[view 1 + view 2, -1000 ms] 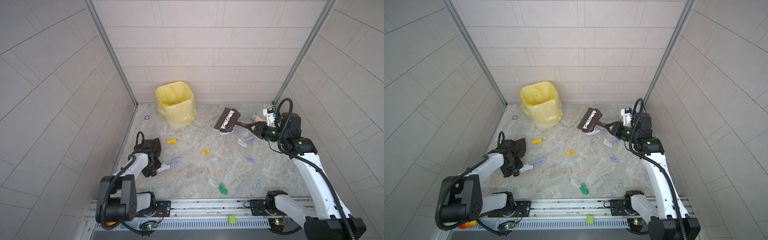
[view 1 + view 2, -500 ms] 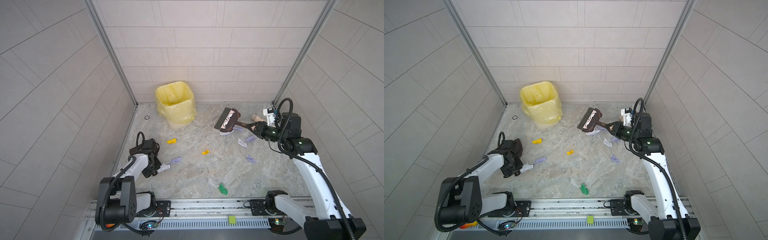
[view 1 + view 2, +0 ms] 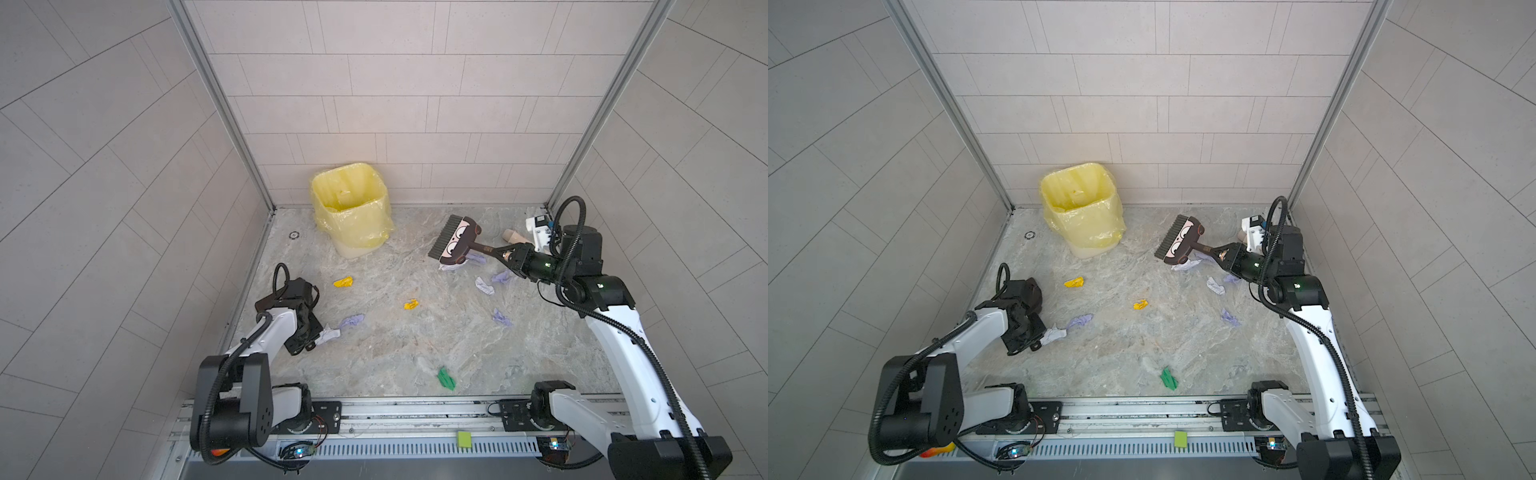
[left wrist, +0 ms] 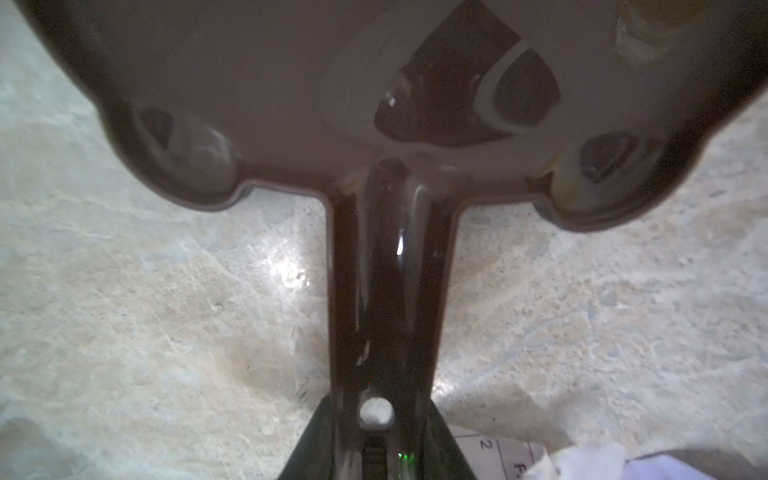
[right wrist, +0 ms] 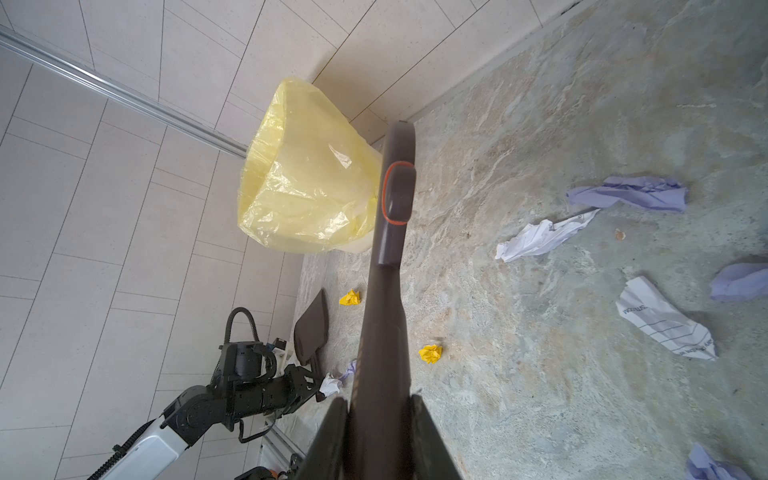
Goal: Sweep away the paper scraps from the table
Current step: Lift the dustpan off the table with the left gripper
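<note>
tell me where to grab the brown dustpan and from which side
Grip the dustpan by its straight, narrow handle, coming in from the handle's free end with the left gripper closing across its width. The rest of it is broad and flat, too wide to pinch.

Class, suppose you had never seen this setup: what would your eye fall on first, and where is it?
The bright yellow-lined bin at the back wall stands out first, then the cartoon-faced brush held by the right gripper near the back right. Coloured paper scraps lie scattered over the marbled table, and the left gripper grips a dark dustpan at the left edge.
</note>
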You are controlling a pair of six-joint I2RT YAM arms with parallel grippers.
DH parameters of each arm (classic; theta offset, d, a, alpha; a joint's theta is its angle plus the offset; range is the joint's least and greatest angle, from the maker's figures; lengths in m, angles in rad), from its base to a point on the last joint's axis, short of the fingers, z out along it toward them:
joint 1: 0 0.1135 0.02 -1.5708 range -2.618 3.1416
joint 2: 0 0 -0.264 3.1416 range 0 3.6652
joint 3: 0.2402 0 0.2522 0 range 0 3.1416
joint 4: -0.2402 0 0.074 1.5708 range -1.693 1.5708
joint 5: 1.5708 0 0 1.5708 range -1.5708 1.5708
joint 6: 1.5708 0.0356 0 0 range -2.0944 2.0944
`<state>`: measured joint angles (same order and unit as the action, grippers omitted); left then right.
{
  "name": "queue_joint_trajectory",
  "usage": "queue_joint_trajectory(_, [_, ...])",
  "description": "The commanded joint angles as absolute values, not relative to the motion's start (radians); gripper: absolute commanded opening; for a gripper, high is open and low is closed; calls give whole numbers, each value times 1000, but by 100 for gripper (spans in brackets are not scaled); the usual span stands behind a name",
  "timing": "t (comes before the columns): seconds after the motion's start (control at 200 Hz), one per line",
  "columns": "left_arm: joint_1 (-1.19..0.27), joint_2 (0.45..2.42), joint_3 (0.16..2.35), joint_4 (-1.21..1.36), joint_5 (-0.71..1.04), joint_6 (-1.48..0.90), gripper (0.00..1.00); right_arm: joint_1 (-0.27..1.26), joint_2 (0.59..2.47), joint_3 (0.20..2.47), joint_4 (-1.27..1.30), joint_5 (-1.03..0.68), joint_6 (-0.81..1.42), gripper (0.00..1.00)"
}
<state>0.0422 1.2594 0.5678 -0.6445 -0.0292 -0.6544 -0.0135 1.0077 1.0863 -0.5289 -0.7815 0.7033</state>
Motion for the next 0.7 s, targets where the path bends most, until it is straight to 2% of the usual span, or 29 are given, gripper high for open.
queue_joint_trajectory(0.0, [37,1223,574,-676,-79,-657,9,-18,980,1111,-510,-789,698,0])
queue_joint_trajectory(0.245, [36,1136,623,-721,-125,-668,0,-17,981,1110,-530,-787,689,0])
queue_joint_trajectory(0.46, [31,1119,725,-808,-120,-611,0,-16,984,1121,-591,-775,650,0])
queue_joint_trajectory(0.696, [-43,1117,884,-942,-114,-536,0,-9,988,1160,-696,-754,571,0])
